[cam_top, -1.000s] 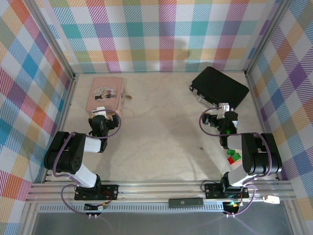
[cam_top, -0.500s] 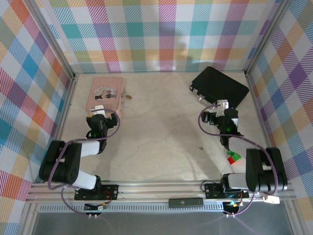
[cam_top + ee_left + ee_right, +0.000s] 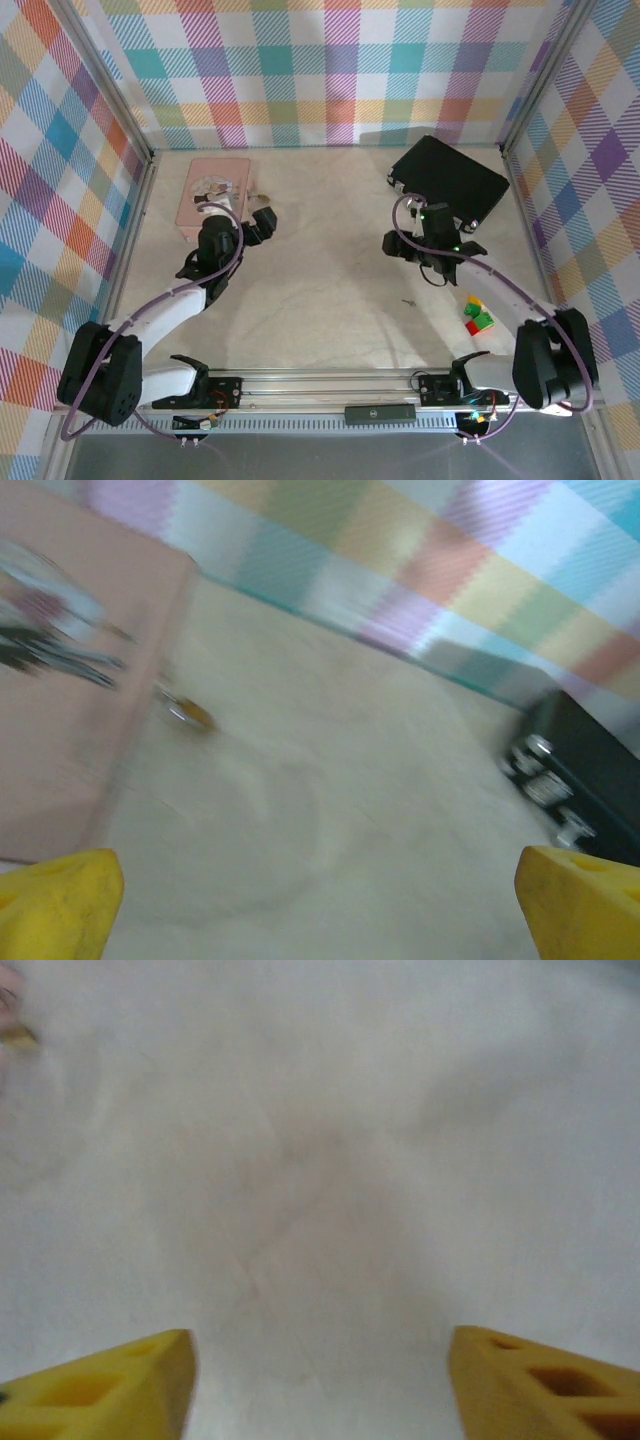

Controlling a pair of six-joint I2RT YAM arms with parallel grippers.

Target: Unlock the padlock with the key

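Padlock [image 3: 190,713]: small, brass-gold, thin silvery shackle, lying on the counter [image 3: 330,250] just beside the pink box [image 3: 60,740]; detail blurred. Key [image 3: 408,302]: tiny dark speck on the counter, well apart from the padlock.

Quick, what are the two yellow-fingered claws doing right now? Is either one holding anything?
Left gripper: open wide, holding nothing.
Right gripper: open, with nothing between its fingers.

walls [image 3: 330,70]: pastel plaid | box [image 3: 210,185]: pink | case [image 3: 452,178]: black | cube [image 3: 478,315]: red-green-yellow | padlock [image 3: 190,713]: brass-gold | fingers [image 3: 55,905]: yellow | floor [image 3: 330,250]: beige
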